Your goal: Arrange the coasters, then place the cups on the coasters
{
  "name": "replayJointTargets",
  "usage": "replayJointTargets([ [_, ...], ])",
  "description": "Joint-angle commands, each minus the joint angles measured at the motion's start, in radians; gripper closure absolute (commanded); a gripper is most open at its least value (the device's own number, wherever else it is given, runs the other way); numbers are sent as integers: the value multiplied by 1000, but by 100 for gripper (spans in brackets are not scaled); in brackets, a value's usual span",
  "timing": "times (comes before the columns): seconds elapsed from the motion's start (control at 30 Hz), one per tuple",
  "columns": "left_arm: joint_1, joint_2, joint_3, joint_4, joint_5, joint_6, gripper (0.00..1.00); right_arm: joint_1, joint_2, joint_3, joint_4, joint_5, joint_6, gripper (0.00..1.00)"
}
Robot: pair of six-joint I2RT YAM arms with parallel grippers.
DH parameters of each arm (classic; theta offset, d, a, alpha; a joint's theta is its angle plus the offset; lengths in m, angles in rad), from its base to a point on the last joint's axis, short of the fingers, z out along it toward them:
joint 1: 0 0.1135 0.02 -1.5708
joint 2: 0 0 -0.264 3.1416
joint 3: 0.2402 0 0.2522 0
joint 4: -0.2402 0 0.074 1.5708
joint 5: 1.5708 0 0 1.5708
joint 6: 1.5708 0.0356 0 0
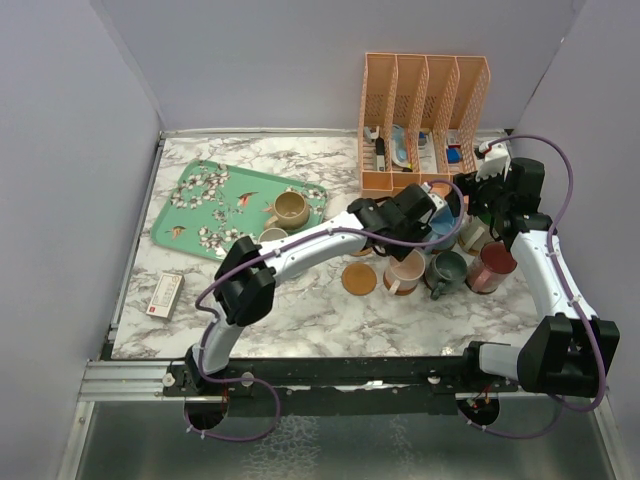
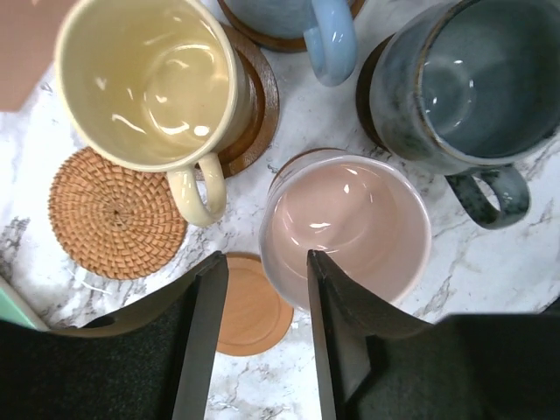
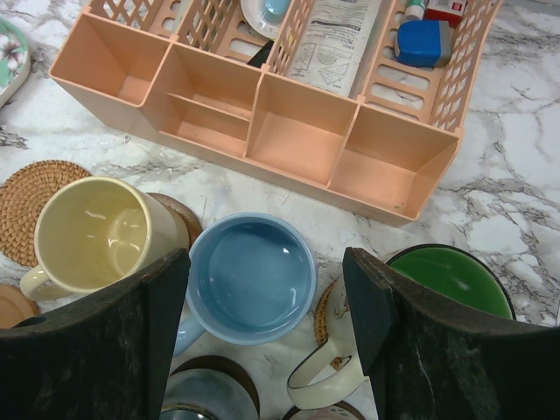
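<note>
My left gripper (image 2: 262,341), at the bottom of its wrist view, stands partly open astride the pink cup (image 2: 346,232) at its near rim, clamping nothing. A plain coaster (image 2: 254,315) lies under the gap. Farther up, at upper left, the yellow cup (image 2: 144,83) sits on a dark coaster (image 2: 258,105). My right gripper (image 3: 267,262) gapes wide and empty over the light blue cup (image 3: 252,276).

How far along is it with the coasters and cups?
Over halfway, I'd say. Done: yellow cup, light blue cup and grey-teal mug sit on coasters. In hand: the left gripper stands open astride the rim of the pink cup. Left: a tan cup waits on the tray, and a woven coaster and a plain coaster lie bare.
</note>
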Motion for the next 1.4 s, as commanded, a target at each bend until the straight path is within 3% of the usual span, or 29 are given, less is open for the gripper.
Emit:
replayJointTargets([
  [0.0,0,-104,25,15,16,63,53,-11,-20,-6,24,-4,-1,28],
  [0.23,9,-228,-25,16,-23,235,45,-20,-23,-7,24,-6,-5,28],
  [0.4,103,-357,-114,17,185,332,37,-23,-22,-6,21,-17,-3,27],
  [0.43,135,-375,-126,17,224,333,35,-23,-22,-5,21,-19,-3,27],
  [0.5,219,-407,-147,16,278,326,15,-23,-23,-5,19,-22,-4,27],
  [0.57,294,-445,-169,17,320,324,11,-23,-23,-6,19,-24,-4,28],
  [0.77,478,-495,-255,33,400,396,10,-23,-21,-4,15,-41,-6,27],
  [0.97,614,-485,-337,76,390,504,10,-23,-35,-8,19,-47,-9,27],
  [1.37,742,-334,-369,139,364,643,23,-23,-28,-9,19,-47,-11,28],
])
